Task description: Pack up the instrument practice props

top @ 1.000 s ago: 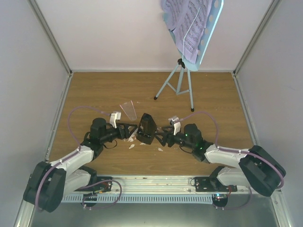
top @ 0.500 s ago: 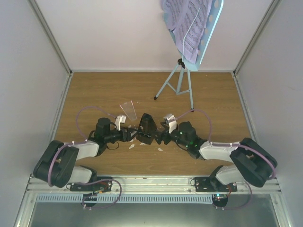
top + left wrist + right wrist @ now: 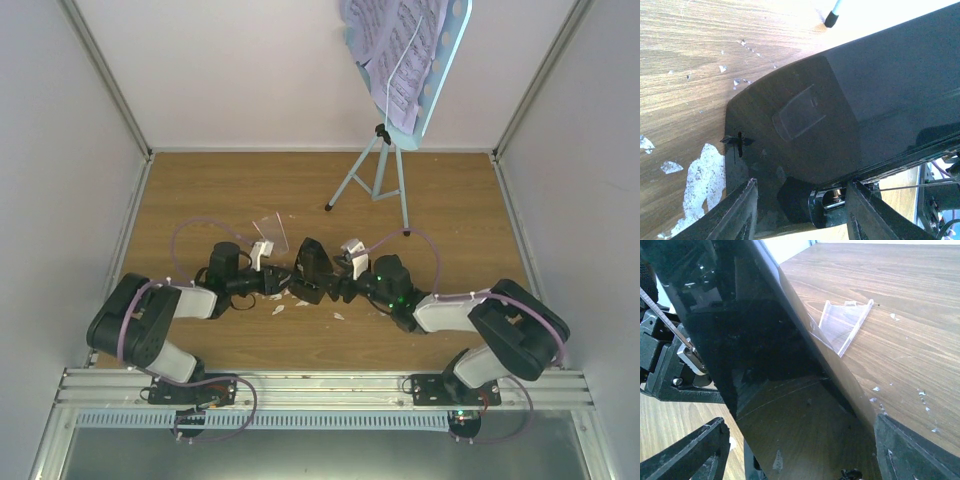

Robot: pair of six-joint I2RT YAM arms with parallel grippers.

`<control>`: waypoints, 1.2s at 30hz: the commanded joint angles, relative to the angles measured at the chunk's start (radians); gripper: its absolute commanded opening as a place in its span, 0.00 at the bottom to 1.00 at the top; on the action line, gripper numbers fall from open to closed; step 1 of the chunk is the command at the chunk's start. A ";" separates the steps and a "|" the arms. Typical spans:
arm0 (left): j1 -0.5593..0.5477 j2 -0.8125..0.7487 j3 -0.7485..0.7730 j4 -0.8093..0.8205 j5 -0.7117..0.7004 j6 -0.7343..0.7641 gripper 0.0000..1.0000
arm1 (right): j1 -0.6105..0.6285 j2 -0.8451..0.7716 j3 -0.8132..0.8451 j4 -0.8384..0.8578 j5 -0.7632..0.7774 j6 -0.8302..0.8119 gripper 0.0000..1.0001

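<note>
Left gripper (image 3: 284,280) and right gripper (image 3: 338,285) have slid in, the left half open and the right wide around the metronome (image 3: 310,266), nothing's packed yet though.

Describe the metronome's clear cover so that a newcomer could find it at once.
Start at the wooden table, then find the black metronome near its middle. Just behind it, to the left, lies the clear cover, the only see-through thing there.
</note>
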 commanded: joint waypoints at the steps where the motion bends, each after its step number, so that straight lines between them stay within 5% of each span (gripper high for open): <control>1: 0.005 0.034 0.040 0.062 0.026 0.041 0.48 | -0.016 0.021 0.019 0.057 -0.017 -0.036 0.78; 12: -0.043 0.072 0.041 0.071 0.050 0.052 0.43 | -0.020 0.004 0.003 0.046 -0.143 -0.048 0.71; 28: -0.306 -0.039 -0.012 0.004 -0.119 -0.006 0.40 | -0.003 -0.336 -0.177 -0.160 -0.102 0.033 0.66; 36: -0.364 -0.099 -0.023 -0.028 -0.199 -0.035 0.51 | 0.000 -0.468 -0.248 -0.231 -0.052 0.064 0.66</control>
